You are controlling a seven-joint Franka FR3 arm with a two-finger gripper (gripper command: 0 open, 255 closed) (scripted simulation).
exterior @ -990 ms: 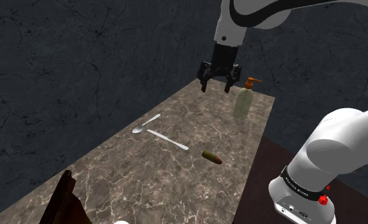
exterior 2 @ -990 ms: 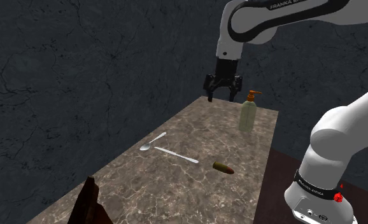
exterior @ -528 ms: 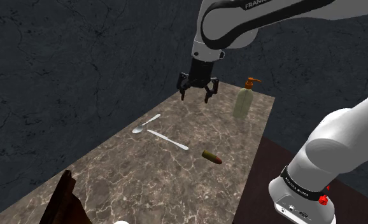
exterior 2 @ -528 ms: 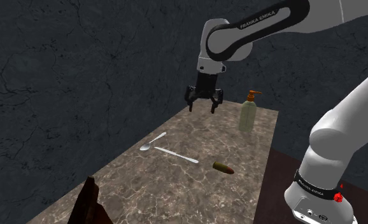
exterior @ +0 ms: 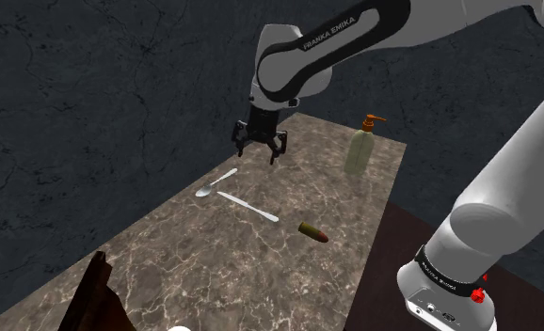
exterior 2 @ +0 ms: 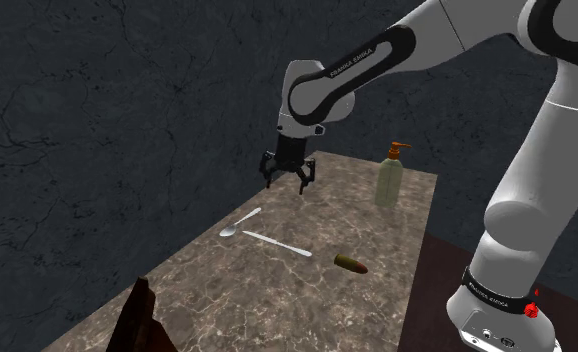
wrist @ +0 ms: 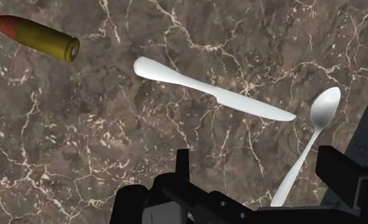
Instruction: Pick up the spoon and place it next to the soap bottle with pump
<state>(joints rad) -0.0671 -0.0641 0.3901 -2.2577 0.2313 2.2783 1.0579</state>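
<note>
- Where the marble table (exterior: 214, 263) runs along the dark wall at the shoulder view's left, a dark brown wooden object (exterior: 99, 296) stands at the near end. Bare marble stretches from it up to the cutlery.
- The spoon (exterior: 216, 182) lies flat close to that wall-side long edge, about halfway along the table. Its bowl points toward the near end and its handle toward the far end. Nothing touches it, and only a narrow strip of table separates it from the edge.
- A white knife (exterior: 248, 206) lies just beside the spoon on the side away from the wall. The two are apart and at an angle to each other.
- The gripper (exterior: 258, 153) hangs above the table past the spoon's handle end, off the surface. Its fingers are spread and hold nothing. In the wrist view the spoon (wrist: 305, 149) sits under the gap, toward one finger.
- A brass-coloured cartridge (exterior: 312, 231) lies on its side beyond the knife, toward the stand-side long edge.
- The soap bottle (exterior: 359, 150) stands upright at the far end near the stand-side corner, well apart from the spoon, with open marble around it.
</note>
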